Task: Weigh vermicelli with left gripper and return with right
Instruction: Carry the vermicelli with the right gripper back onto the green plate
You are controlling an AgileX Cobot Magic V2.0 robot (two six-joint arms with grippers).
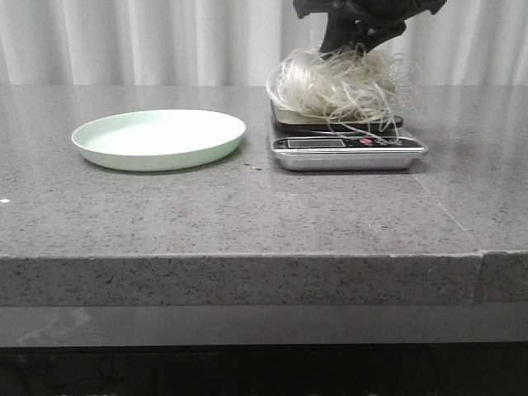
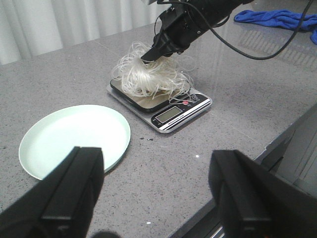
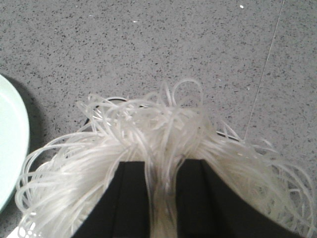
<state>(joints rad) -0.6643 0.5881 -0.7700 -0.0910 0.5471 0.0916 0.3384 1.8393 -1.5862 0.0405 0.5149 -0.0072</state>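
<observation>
Gripping vermicelli (image 1: 342,82) atop scale (image 1: 346,148) right of counter's middle, right gripper (image 3: 161,198) pinches strands. Left gripper (image 2: 156,193) hangs open, holding nothing. Pale green plate (image 1: 158,139) sits beside scale; blue cloth (image 2: 277,19) well apart.

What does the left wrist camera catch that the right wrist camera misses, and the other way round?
Only the left wrist view shows the silver kitchen scale, a blue cloth and the left gripper, open. Only the right wrist view shows up close the right gripper pinching strands. Both show the white vermicelli clump and the pale green round plate.
</observation>
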